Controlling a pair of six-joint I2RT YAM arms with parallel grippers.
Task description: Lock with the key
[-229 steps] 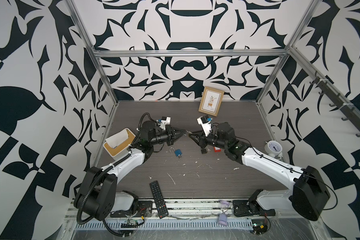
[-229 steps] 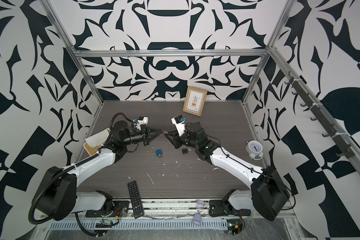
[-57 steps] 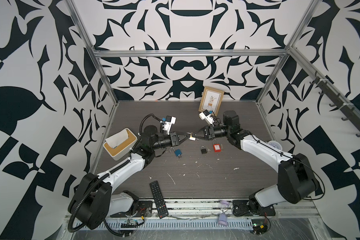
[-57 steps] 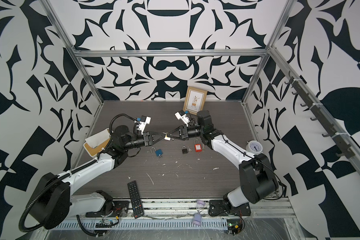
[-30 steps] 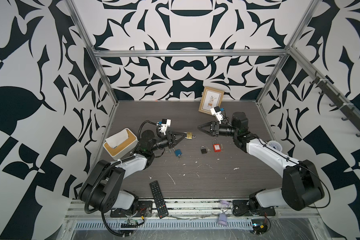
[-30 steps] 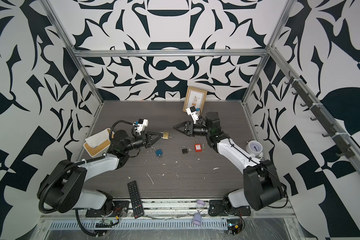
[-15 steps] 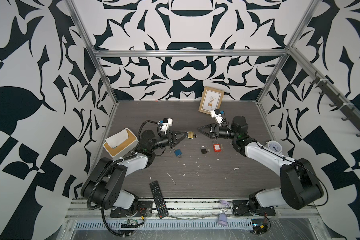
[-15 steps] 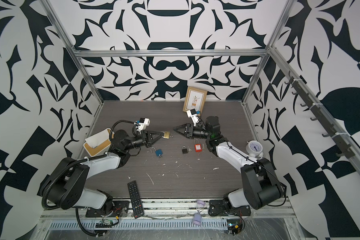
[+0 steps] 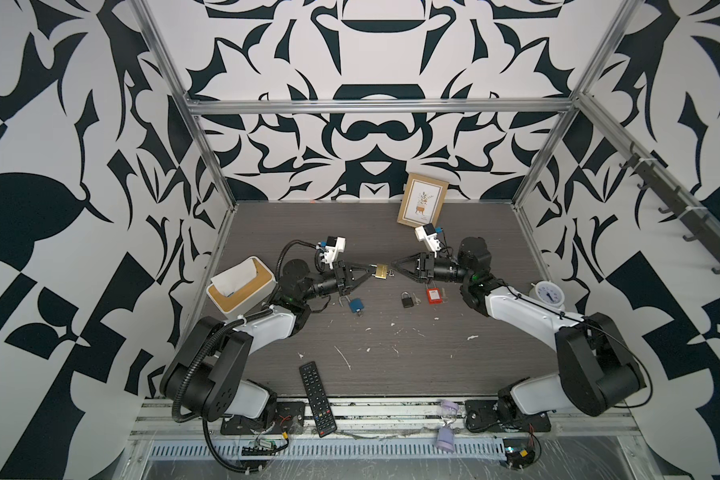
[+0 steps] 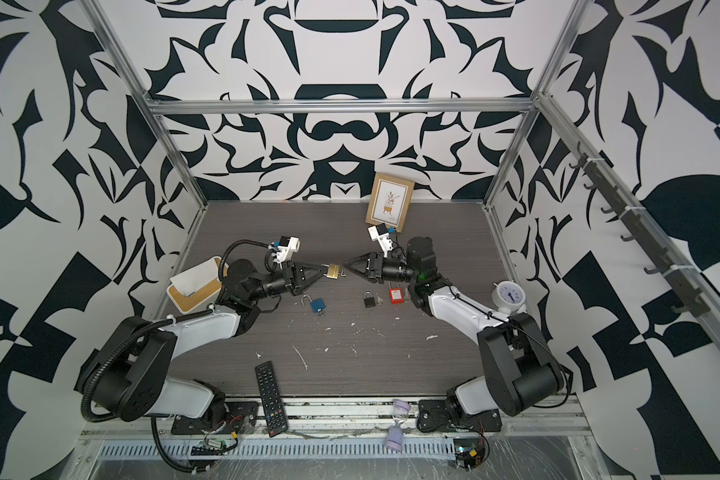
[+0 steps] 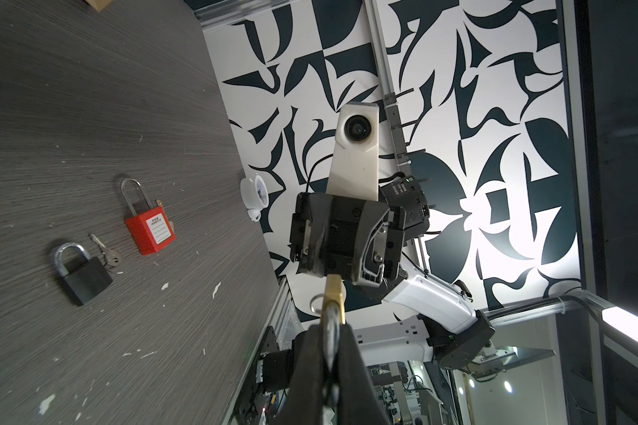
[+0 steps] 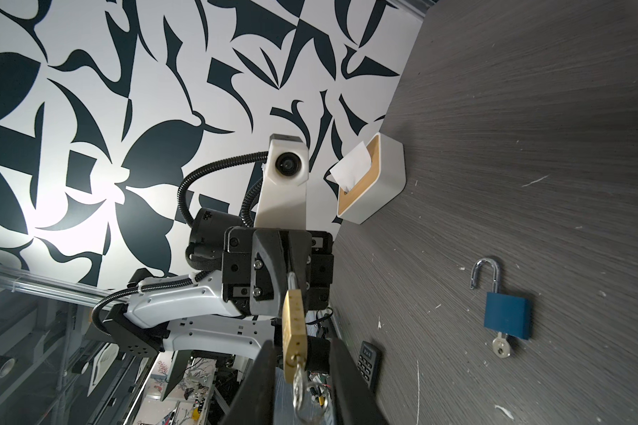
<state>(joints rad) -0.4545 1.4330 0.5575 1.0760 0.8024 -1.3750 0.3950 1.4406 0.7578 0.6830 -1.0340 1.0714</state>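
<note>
Tabletop (image 9: 391, 365) scuffed grey, patterned walls (image 9: 371, 124), left tool (image 9: 372, 271) gripping brass padlock (image 9: 381, 273), right tool (image 9: 394, 267) parted

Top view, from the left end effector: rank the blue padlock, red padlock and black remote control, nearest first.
1. Blue padlock, on the table by the left end effector.
2. Red padlock, right of centre.
3. Black remote control, front edge.

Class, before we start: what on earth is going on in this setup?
Two robot arms are working on a brass padlock in mid-air. The left gripper is shut on its shackle, holding it up. The right gripper has its jaws open on either side of the key sticking out of the lock's base, not gripping it yet. A blue padlock, a black padlock and a red padlock lie untouched on the table.
</note>
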